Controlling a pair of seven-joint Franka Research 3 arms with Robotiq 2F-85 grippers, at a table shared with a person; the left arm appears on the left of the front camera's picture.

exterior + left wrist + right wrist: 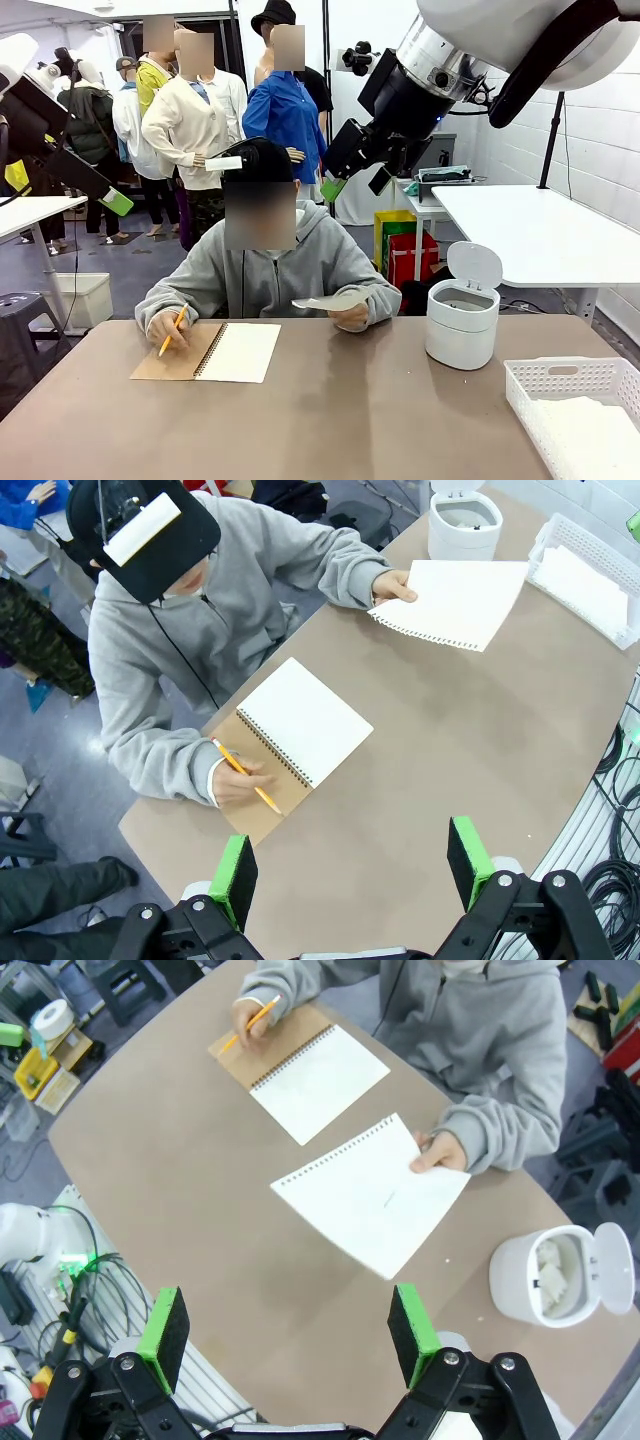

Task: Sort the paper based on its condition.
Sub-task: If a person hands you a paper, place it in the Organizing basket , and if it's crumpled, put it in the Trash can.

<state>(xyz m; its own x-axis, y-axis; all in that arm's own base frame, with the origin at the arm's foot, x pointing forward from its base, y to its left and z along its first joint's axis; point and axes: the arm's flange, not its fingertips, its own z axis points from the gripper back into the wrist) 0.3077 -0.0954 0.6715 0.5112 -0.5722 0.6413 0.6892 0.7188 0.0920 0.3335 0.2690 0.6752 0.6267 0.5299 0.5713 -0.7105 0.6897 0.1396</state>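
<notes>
Front view: across the table, a person's hand holds a smooth white sheet just above the tabletop, seen almost edge-on. An open notebook lies at the left. A white bin with its lid up and a basket are at the right.

Left wrist view: the left gripper hangs over the near table edge, fingers spread wide with nothing between them. Flat paper lies in the basket.

Right wrist view: the right gripper is likewise spread and empty, and the held sheet lies beyond its fingers. Inside the open bin sit what look like crumpled wads.
</notes>
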